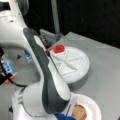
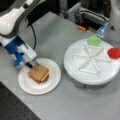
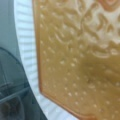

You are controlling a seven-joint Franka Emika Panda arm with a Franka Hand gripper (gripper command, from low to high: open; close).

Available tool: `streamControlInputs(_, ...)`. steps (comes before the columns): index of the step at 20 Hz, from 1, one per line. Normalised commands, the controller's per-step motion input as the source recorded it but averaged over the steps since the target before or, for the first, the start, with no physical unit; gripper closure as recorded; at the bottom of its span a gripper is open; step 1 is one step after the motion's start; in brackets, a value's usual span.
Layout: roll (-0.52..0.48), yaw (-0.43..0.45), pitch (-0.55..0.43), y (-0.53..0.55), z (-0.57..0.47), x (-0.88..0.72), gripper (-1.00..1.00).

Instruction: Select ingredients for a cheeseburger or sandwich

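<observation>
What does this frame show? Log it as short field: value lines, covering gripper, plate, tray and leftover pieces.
gripper: gripper low at the paper plate's rim, right beside the sandwich
sandwich: stack topped by a bread square, a yellow edge showing beneath
divided tray: green square and red disc lie at its rim
table: grey, bearing plate and tray

All three views are soft and blurred, and we see blocky smearing along edges. In a front view the divided tray casts a dark shadow toward the bottom right on the grey table, under black surroundings. The paper plate appears evenly lit. The wrist view's bread fills the frame, diffuse and unsharp.
</observation>
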Motion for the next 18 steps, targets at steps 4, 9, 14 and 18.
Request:
streamControlInputs(4, 0.053, 0.241, 0.032, -0.14, 0.04, 0.21, -1.00)
streamControlInputs(9, -0.274, 0.196, 0.034, -0.11, 0.12, 0.16, -1.00)
streamControlInputs(14, -0.580, 0.125, 0.074, 0.10, 0.36, 0.05, -1.00)
streamControlInputs(18, -0.564, 0.031, 0.088, 0.35, 0.36, 0.00, -1.00)
